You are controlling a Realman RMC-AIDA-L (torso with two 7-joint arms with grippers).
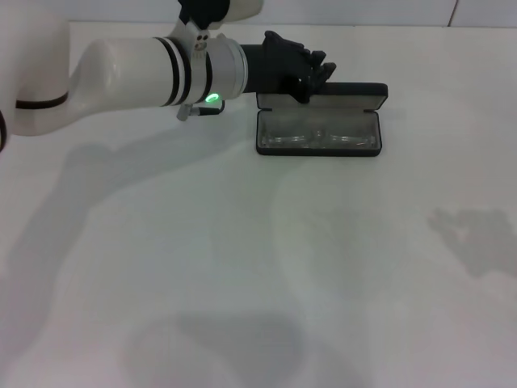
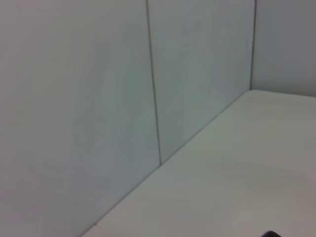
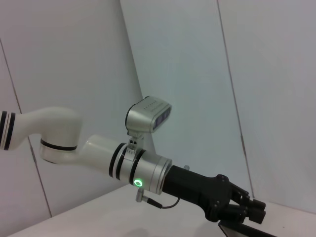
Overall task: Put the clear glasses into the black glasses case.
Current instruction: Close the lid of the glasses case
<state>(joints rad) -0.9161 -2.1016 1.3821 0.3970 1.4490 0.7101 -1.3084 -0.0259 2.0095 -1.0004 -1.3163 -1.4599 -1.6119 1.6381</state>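
- The left gripper (image 1: 321,71) is seen in the head view at the far side of the table (image 1: 242,267), reached out from the left on a long white arm (image 1: 137,69).
- It is black, and its tips are placed right at the raised lid of the black glasses case (image 1: 319,121), near the lid's left half.
- Whether the tips are touching the lid cannot be told, because they overlap it in the head view.
- The fingers are part open; nothing is seen pinched between them.
- In the right wrist view the same left gripper (image 3: 249,210) is seen from the side, with a dark edge of the case just under its tips.
- A small green light (image 1: 213,99) is lit on the silver ring behind the gripper.
- A grey camera box (image 3: 148,114) is mounted on top of that wrist.
- The black glasses case is found open, with its lid stood up at the back and its tray faced toward the robot.
- The clear glasses (image 1: 317,137) are laid inside the tray, and both see-through lenses are shown side by side against the grey lining.
- The case is set flat on the white table, close to the back wall (image 2: 98,98).
- The right gripper is not seen in any view.
- In the left wrist view, only the pale wall panels and a bare part of the table are shown.
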